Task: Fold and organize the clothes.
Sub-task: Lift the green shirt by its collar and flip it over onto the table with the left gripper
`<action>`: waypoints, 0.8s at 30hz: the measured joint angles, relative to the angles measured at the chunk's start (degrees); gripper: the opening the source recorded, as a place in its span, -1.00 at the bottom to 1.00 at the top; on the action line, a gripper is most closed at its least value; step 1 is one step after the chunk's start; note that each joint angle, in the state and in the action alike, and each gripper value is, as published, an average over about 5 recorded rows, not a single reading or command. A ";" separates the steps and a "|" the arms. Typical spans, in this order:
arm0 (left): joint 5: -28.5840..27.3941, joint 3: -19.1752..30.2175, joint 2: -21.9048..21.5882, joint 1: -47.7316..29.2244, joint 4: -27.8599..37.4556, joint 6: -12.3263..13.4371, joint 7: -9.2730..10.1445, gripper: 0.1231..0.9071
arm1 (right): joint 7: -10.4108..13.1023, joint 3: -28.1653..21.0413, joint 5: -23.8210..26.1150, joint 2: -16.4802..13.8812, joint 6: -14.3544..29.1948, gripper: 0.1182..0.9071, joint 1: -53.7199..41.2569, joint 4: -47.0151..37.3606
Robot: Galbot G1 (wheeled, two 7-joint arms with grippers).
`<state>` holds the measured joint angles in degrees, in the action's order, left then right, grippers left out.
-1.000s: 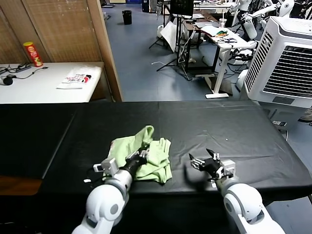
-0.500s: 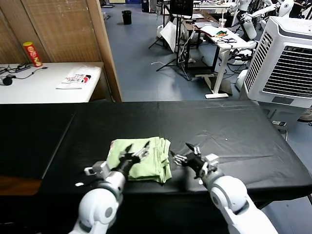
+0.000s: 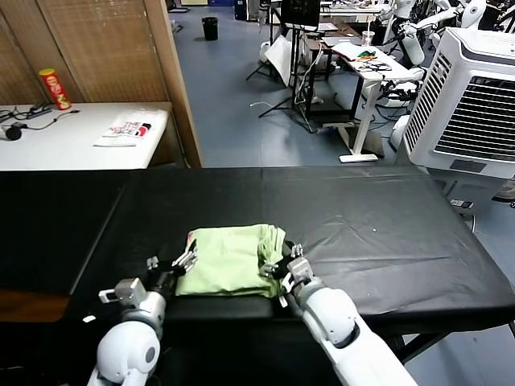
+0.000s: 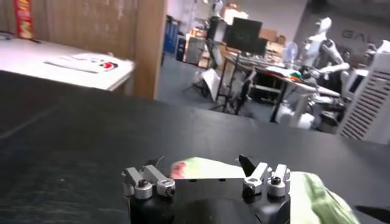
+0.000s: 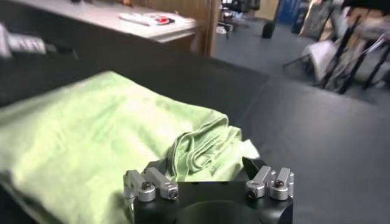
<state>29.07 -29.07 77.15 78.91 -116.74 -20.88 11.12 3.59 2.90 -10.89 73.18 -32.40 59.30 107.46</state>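
Note:
The clothes are one pale green shirt (image 3: 229, 259), lying folded into a flat rectangle near the front edge of the black table (image 3: 362, 225). My left gripper (image 3: 173, 269) stands open at its left edge, apart from the cloth; in the left wrist view the shirt (image 4: 213, 170) shows a red-pink patch just beyond the open left gripper (image 4: 199, 164). My right gripper (image 3: 278, 269) is open at the shirt's right edge. In the right wrist view the bunched folds of the shirt (image 5: 201, 146) lie between the fingers of the right gripper (image 5: 204, 165).
A white side table (image 3: 48, 145) at the back left carries a red can (image 3: 54, 88) and a white packet (image 3: 127, 127). A wooden partition (image 3: 173, 80) stands behind the black table. A large air cooler (image 3: 471, 96) is at the back right.
My left gripper opened and let the raised shirt flap fall flat, then drew back to the shirt's left edge. My right gripper moved left up to the shirt's right edge.

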 joint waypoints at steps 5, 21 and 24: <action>5.57 -1.79 2.03 -0.24 2.55 1.82 -0.12 0.72 | 0.73 2.36 -8.08 0.12 1.31 0.72 1.19 3.65; 13.75 -2.19 9.04 2.59 4.75 8.46 1.12 0.72 | 0.31 5.76 -12.85 -2.43 1.85 0.72 3.21 8.63; 13.92 -1.96 9.57 3.00 4.98 8.86 1.28 0.70 | 0.24 5.72 -12.90 -2.39 1.88 0.72 3.31 8.75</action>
<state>42.99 -31.03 86.72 81.90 -111.75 -12.02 12.40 3.83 8.62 -23.79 70.80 -30.52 62.61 116.21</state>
